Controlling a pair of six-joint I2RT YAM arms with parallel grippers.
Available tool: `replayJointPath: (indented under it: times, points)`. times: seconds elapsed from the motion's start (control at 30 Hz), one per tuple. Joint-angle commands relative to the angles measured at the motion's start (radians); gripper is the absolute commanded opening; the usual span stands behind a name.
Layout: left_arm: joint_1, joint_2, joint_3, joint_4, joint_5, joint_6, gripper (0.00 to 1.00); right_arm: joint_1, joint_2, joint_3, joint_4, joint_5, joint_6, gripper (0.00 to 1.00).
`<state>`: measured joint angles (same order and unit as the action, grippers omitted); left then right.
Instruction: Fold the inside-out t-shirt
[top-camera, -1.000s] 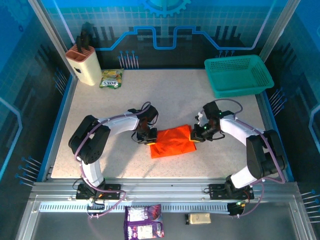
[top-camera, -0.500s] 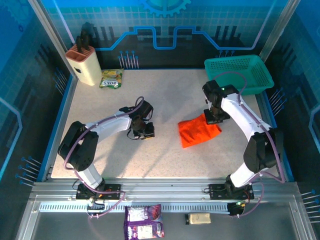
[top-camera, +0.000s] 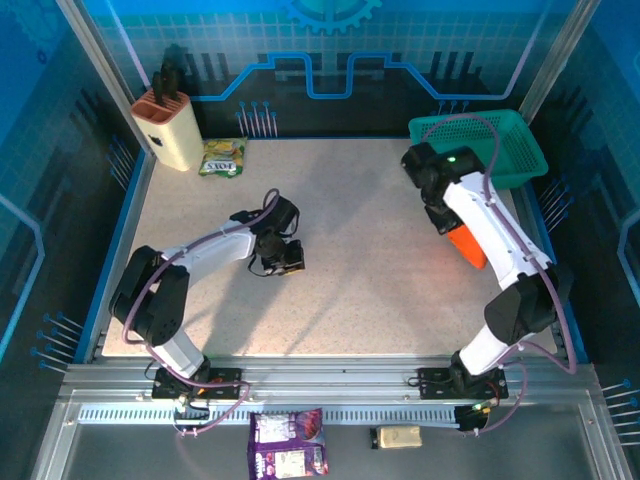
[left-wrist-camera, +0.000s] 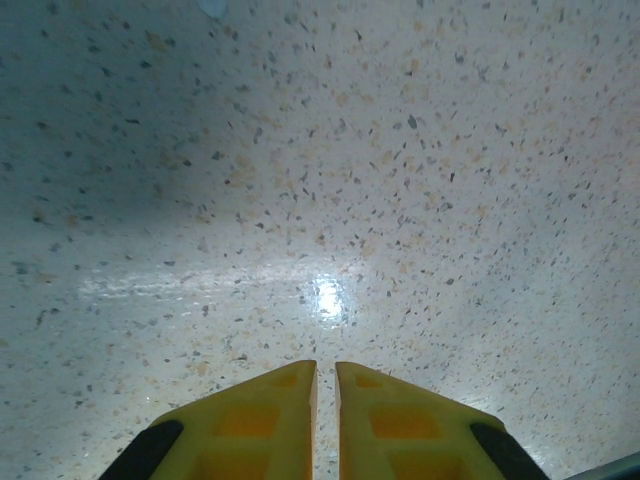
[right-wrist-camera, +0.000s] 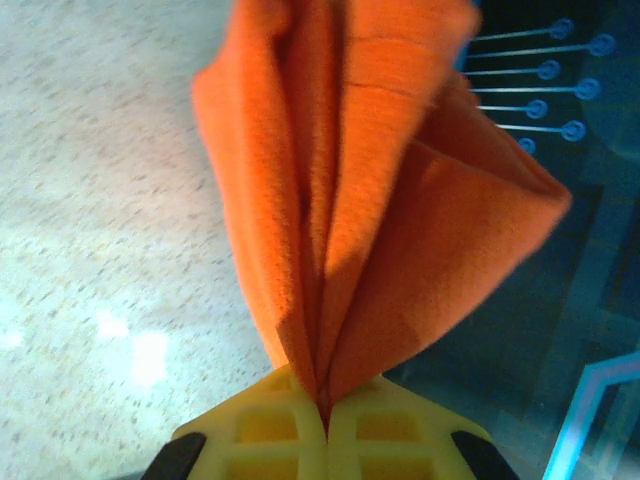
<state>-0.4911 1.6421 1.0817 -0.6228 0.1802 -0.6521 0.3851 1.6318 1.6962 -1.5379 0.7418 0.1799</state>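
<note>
The bright orange t-shirt hangs as a folded bundle off the table at the right side, partly hidden behind the right arm. In the right wrist view the t-shirt rises in several layered folds from my right gripper, which is shut on its edge. My right gripper sits just below the teal basket. My left gripper is low over the bare table left of centre. Seen from the left wrist, the left gripper has its yellow fingers almost together with nothing between them.
The teal mesh basket stands at the back right, close behind the right arm. A knife block and a snack packet sit at the back left. The blue table rim runs just right of the hanging shirt.
The right arm has carried the t-shirt from the table's middle to the right and lifted it off the surface. The left gripper has let go of it and drawn slightly back left.
</note>
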Motion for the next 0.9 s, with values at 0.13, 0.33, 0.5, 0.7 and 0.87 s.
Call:
replayJointPath:
  times: [0.13,0.33,0.5,0.7,0.87]
  points:
    - [0.039,-0.067,-0.094,0.012,0.037,-0.004,0.14,0.270,0.200,-0.058,0.011,-0.400,0.203,0.00]
    - [0.062,-0.100,-0.138,0.017,0.034,-0.004,0.14,0.442,0.471,0.050,0.173,-0.639,0.294,0.00]
    - [0.089,-0.135,-0.166,0.021,0.037,-0.006,0.14,0.478,0.601,0.146,0.323,-0.765,0.359,0.00]
    - [0.110,-0.154,-0.176,0.012,0.039,0.002,0.14,0.495,0.671,0.204,0.477,-0.895,0.416,0.03]
    - [0.113,-0.163,-0.155,-0.001,0.048,0.008,0.15,0.489,0.644,0.224,0.573,-0.988,0.438,0.15]
